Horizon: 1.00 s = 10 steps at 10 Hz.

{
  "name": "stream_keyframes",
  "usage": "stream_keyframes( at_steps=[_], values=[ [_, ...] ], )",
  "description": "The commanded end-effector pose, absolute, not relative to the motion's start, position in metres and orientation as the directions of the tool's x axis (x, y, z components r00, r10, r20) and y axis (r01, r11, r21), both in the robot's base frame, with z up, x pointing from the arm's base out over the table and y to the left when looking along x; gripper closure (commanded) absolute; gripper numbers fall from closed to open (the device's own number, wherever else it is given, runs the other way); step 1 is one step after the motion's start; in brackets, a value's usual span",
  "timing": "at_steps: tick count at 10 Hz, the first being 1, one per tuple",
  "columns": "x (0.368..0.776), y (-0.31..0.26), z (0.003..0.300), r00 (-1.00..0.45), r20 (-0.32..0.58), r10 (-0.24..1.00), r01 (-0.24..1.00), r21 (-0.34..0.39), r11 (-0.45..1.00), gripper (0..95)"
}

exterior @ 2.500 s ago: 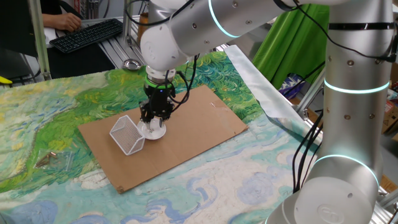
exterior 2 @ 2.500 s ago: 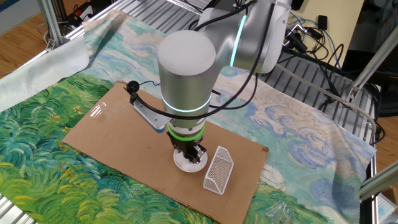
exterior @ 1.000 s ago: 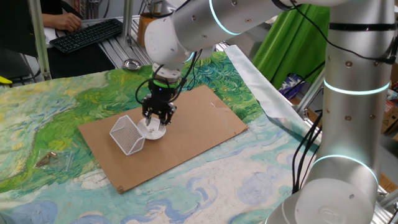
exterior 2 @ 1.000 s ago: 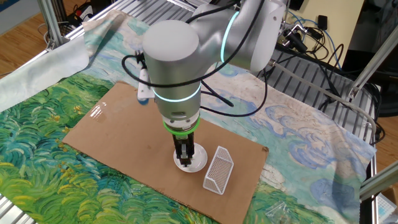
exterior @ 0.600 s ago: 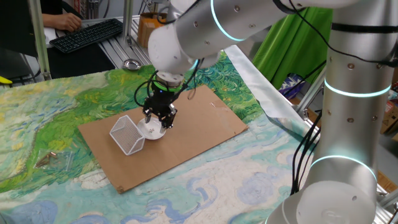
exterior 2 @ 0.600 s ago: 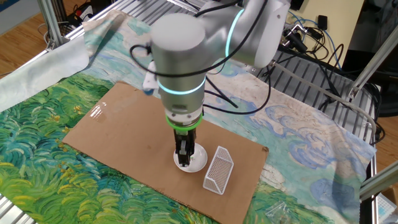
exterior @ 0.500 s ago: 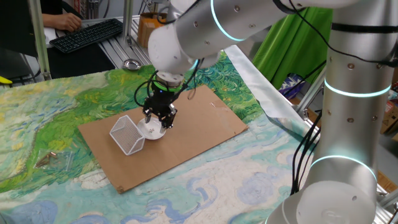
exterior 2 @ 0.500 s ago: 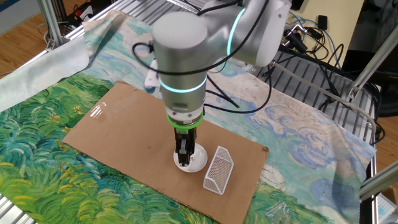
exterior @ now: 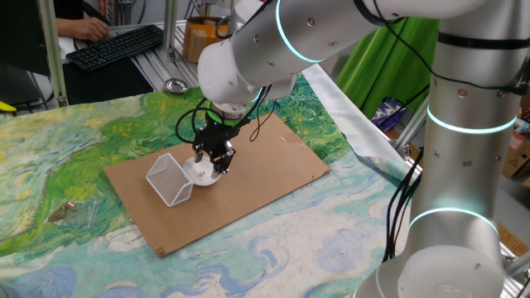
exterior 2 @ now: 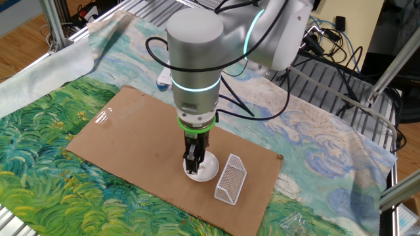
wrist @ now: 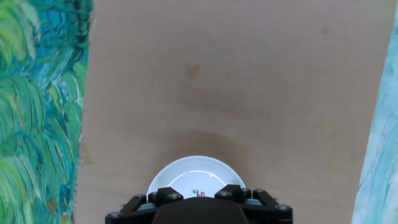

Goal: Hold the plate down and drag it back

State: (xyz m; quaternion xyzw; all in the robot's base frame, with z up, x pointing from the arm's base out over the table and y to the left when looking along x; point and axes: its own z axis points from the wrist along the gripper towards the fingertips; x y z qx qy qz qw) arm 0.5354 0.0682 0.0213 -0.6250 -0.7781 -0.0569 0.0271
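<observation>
The plate (exterior: pixel 199 173) is a small white round dish on the brown cardboard sheet (exterior: pixel 265 174). It also shows in the other fixed view (exterior 2: pixel 206 172). My gripper (exterior: pixel 217 163) points straight down onto it, fingertips inside the rim, jaws apart with nothing between them. From the other side the gripper (exterior 2: pixel 191 168) looks narrow, standing on the plate's left half. In the hand view the plate (wrist: pixel 196 174) lies at the bottom middle, half hidden by the gripper's (wrist: pixel 198 206) black links; a small mark shows at its centre.
A white wire-mesh basket (exterior: pixel 170 180) lies just beside the plate, seen also in the other fixed view (exterior 2: pixel 230 178). A shiny metal bowl (exterior: pixel 175 84) sits beyond the painted cloth. A keyboard (exterior: pixel 116 45) is at the far left. Bare cardboard (wrist: pixel 236 81) stretches ahead of the hand.
The wrist has turned while the gripper stayed on the plate, and the jaws have spread a little wider. The plate and the basket have not visibly moved.
</observation>
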Motion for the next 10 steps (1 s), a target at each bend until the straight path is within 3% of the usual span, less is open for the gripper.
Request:
stream_keyframes(
  at_steps=[1,10],
  values=[
    [0.5364,0.0692,0.0206,-0.207,0.118,0.971,0.978,0.054,0.202,38.0],
    [0.5374,0.0720,0.0163,-0.187,0.066,0.980,0.982,0.041,0.185,38.0]
  ],
)
